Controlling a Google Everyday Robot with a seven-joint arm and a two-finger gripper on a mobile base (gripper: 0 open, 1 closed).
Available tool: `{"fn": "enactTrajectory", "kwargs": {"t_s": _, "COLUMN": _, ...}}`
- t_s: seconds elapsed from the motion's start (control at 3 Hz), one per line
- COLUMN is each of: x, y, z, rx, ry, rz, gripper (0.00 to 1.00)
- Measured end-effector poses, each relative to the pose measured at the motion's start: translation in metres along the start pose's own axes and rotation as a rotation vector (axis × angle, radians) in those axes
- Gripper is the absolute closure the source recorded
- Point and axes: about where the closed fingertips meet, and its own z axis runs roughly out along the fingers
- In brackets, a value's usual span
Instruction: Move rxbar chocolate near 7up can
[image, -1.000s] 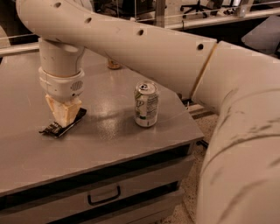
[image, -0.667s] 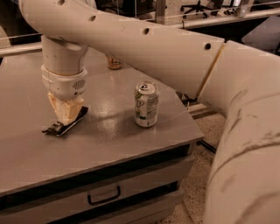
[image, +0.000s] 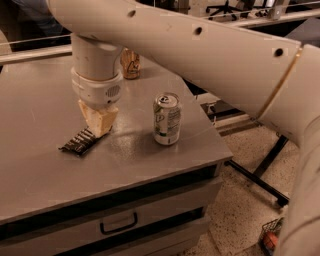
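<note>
The rxbar chocolate (image: 79, 142) is a dark flat wrapper with pale lettering, low over the grey table (image: 45, 175) at the left middle. My gripper (image: 99, 125) points straight down and is shut on the bar's right end; the bar's left end slants down to the tabletop. The 7up can (image: 166, 119), white and green with a silver top, stands upright about a can's height to the right of the gripper. The wrist and fingers hide the gripped end of the bar.
A gold-brown can (image: 131, 64) stands at the back of the table behind the arm. The table's right edge (image: 220, 145) is close to the 7up can. Drawers with a handle (image: 117, 223) are below the front edge. A basket (image: 272, 236) is on the floor at the right.
The gripper has moved to the right, toward the 7up can, and the rxbar chocolate has moved with it. The 7up can has not moved.
</note>
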Motion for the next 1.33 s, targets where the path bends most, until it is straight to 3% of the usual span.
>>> {"fn": "enactTrajectory", "kwargs": {"t_s": 0.33, "x": 0.023, "y": 0.032, "z": -0.011, "rx": -0.031, "ry": 0.044, "rz": 0.066, "gripper": 1.0}}
{"fn": "enactTrajectory", "kwargs": {"t_s": 0.67, "x": 0.034, "y": 0.044, "z": -0.019, "rx": -0.035, "ry": 0.055, "rz": 0.099, "gripper": 0.84}}
{"fn": "enactTrajectory", "kwargs": {"t_s": 1.0, "x": 0.034, "y": 0.038, "z": -0.021, "rx": -0.018, "ry": 0.047, "rz": 0.094, "gripper": 0.6}}
{"fn": "enactTrajectory", "kwargs": {"t_s": 1.33, "x": 0.027, "y": 0.02, "z": -0.016, "rx": 0.001, "ry": 0.03, "rz": 0.071, "gripper": 0.28}}
